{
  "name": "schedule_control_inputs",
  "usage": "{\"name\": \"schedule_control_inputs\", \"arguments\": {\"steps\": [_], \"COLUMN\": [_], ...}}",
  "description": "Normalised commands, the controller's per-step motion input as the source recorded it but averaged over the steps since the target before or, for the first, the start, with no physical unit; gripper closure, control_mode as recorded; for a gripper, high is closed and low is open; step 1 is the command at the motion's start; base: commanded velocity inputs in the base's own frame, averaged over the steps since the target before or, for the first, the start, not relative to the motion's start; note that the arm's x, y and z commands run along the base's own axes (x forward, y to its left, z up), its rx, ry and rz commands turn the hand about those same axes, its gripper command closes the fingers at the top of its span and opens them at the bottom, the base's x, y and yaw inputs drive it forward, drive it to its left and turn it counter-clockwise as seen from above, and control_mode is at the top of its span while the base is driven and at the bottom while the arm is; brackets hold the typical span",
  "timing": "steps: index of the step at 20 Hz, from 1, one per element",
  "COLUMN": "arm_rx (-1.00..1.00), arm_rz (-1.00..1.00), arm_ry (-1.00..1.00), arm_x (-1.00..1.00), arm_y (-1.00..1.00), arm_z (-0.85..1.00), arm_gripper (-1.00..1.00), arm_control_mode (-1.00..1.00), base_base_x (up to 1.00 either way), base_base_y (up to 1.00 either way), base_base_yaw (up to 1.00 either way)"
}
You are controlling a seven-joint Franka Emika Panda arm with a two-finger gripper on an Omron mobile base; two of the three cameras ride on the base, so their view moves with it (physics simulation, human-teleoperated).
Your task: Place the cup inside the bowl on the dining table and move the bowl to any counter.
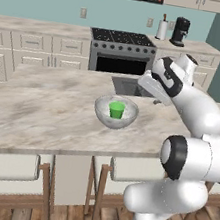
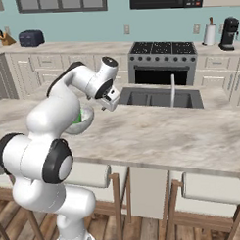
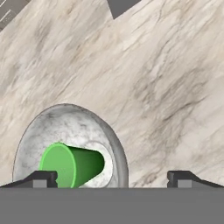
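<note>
Glassy, speckled grey-white bowl (image 1: 115,113); smooth matt green plastic-looking cup (image 1: 116,109); polished beige marbled tabletop (image 1: 45,116); stools (image 1: 8,168) with wooden legs.

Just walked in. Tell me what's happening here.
A white robot arm is working at the dining table. The green cup stands upright inside the bowl, near the sink. The gripper is open and empty above the table, with the bowl just off to one side of it. The bowl has not yet gone to a counter.
</note>
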Motion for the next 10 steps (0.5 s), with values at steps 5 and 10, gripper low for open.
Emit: {"name": "schedule_control_inputs", "arguments": {"steps": [5, 10], "arm_rx": [0.01, 0.0], "arm_rz": [0.07, 0.1], "arm_ry": [0.0, 0.03], "arm_x": [-0.02, -0.04], "arm_y": [0.0, 0.0], "arm_z": [0.0, 0.0], "arm_gripper": [-1.0, -1.0], "arm_control_mode": [-1.0, -1.0], "base_base_x": [0.0, 0.0], "base_base_y": [0.0, 0.0], "base_base_yaw": [0.0, 0.0]}}
